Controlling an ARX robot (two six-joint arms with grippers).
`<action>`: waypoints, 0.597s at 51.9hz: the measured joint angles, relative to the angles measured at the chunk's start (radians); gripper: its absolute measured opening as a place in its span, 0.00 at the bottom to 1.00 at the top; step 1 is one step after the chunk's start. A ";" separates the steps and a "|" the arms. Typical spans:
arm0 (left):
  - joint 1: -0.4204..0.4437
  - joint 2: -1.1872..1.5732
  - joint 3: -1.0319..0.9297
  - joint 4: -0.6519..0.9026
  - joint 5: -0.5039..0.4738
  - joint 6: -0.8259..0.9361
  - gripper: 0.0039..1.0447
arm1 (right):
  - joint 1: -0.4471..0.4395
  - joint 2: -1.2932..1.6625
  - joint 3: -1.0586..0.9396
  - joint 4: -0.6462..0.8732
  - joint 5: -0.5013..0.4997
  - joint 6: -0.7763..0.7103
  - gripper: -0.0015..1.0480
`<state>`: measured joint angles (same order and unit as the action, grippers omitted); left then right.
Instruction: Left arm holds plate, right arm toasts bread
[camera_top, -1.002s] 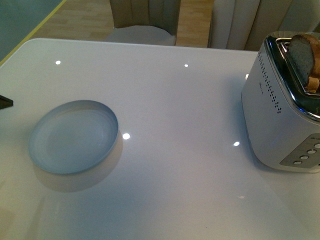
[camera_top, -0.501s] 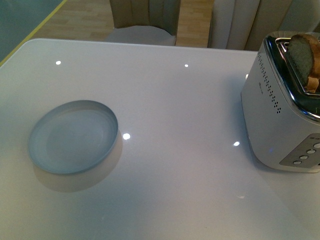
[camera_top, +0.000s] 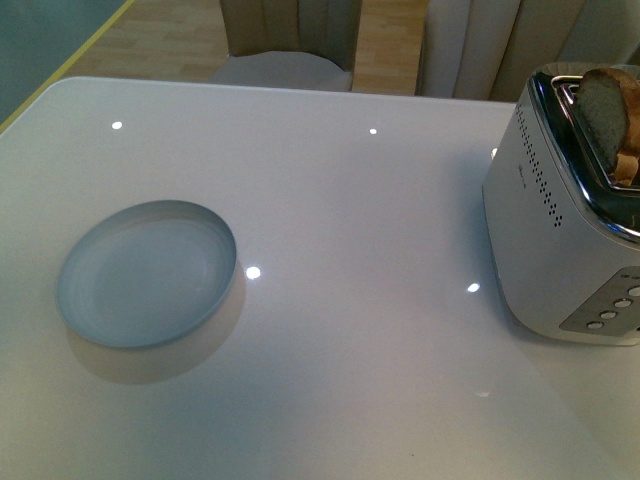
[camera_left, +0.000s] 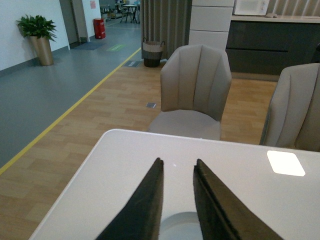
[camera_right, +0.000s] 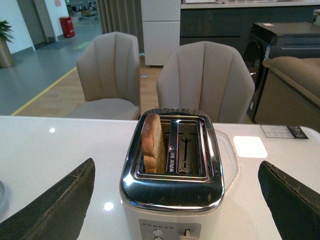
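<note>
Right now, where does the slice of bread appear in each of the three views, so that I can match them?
Front view: the bread stands up out of the toaster at the far right edge.
Left wrist view: not in it; only the left hand above the plate.
Right wrist view: the bread is mid-picture, in one toaster slot, the other slot empty.
Shared landmark: the white table.

Plate (camera_top: 147, 272) left on table (camera_top: 360, 220); toaster (camera_top: 565, 235) right, bread (camera_top: 603, 118) in slot.
</note>
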<state>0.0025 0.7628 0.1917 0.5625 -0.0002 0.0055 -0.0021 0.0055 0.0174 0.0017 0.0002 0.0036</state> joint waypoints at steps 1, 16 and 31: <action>0.000 -0.005 -0.003 0.000 0.000 0.000 0.16 | 0.000 0.000 0.000 0.000 0.000 0.000 0.92; 0.000 -0.154 -0.093 -0.056 0.000 -0.003 0.02 | 0.000 0.000 0.000 0.000 0.000 0.000 0.92; 0.000 -0.307 -0.145 -0.158 0.000 -0.003 0.02 | 0.000 0.000 0.000 0.000 0.000 0.000 0.92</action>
<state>0.0025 0.4557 0.0467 0.4042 -0.0002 0.0021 -0.0021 0.0055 0.0174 0.0017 0.0002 0.0036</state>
